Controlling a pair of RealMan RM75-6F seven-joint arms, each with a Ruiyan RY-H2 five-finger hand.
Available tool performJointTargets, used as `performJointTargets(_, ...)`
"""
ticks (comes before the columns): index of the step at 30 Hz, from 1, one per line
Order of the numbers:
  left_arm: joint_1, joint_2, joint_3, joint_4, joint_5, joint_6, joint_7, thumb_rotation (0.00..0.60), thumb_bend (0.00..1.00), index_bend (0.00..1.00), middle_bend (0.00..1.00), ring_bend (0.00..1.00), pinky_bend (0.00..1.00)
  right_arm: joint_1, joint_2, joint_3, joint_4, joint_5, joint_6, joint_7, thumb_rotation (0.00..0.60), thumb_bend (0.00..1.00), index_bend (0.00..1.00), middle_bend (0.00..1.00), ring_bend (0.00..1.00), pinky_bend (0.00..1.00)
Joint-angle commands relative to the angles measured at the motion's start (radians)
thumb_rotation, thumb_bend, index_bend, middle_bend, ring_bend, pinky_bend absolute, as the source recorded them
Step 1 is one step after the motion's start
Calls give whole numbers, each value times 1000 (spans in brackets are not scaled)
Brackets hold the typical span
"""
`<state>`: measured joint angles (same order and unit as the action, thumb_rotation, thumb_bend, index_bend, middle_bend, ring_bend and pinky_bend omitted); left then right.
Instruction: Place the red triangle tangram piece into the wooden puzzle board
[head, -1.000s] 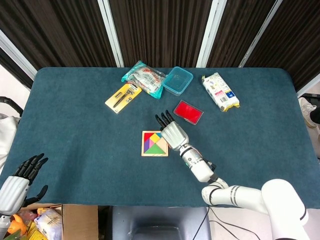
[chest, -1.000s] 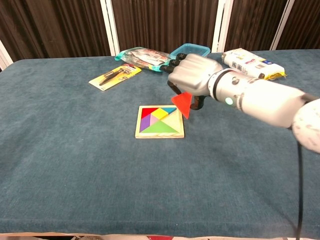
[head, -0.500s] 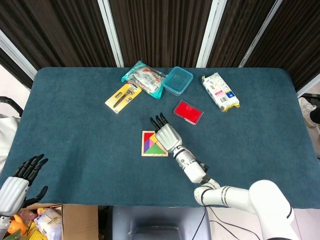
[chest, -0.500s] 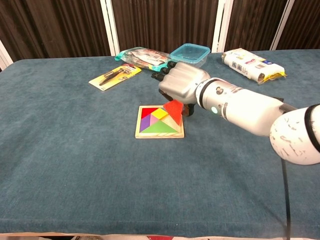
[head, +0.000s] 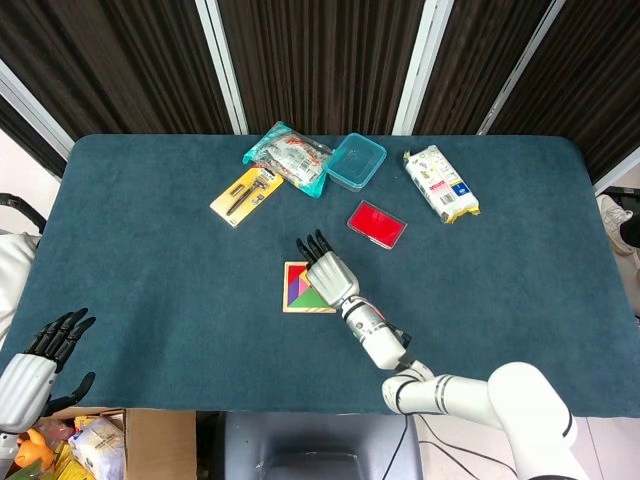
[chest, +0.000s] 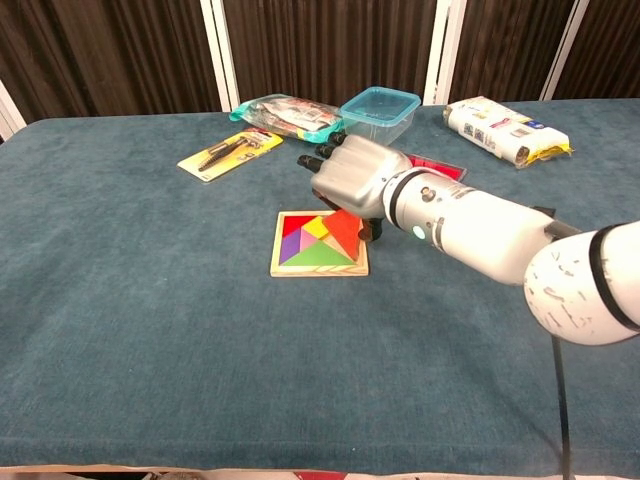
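Observation:
The wooden puzzle board (chest: 283, 268) (head: 290, 304) lies mid-table with coloured pieces in it. My right hand (chest: 347, 182) (head: 326, 273) hovers over the board's right half and holds the red triangle piece (chest: 344, 231), whose lower end reaches down onto the board. In the head view the hand hides the triangle. My left hand (head: 40, 362) hangs off the table's near-left corner, fingers apart, holding nothing.
At the back lie a yellow tool pack (head: 245, 194), a crinkled snack bag (head: 287, 155), a clear blue tub (head: 356, 160) and a white packet (head: 440, 183). A red flat case (head: 376, 224) sits just behind my right hand.
My right hand has moved left and down with the red triangle, from beside the board's right edge to over the board. The left hand stayed put.

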<state>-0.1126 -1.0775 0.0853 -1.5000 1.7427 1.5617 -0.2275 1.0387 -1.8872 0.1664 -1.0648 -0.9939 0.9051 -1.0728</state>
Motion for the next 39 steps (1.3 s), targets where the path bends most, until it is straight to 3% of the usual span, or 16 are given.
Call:
performJointTargets(1, -1, -1, -1, 0, -1, -1, 0, 600, 411, 0, 0, 0, 135, 0, 0, -2, -1, 2, 2, -4, 600, 462, 733, 85, 0, 0)
performJointTargets(30, -1, 2, 0, -3, -1, -2, 2, 600, 410, 0, 0, 0, 135, -3, 3, -21, -20, 10, 14, -41, 600, 462, 726, 85, 0, 0)
performJointTargets(39, 0, 6, 1, -5, -4, -3, -5, 600, 411, 0, 0, 0, 136, 1, -3, -23, -15, 15, 8, -45, 600, 462, 644, 85, 0, 0)
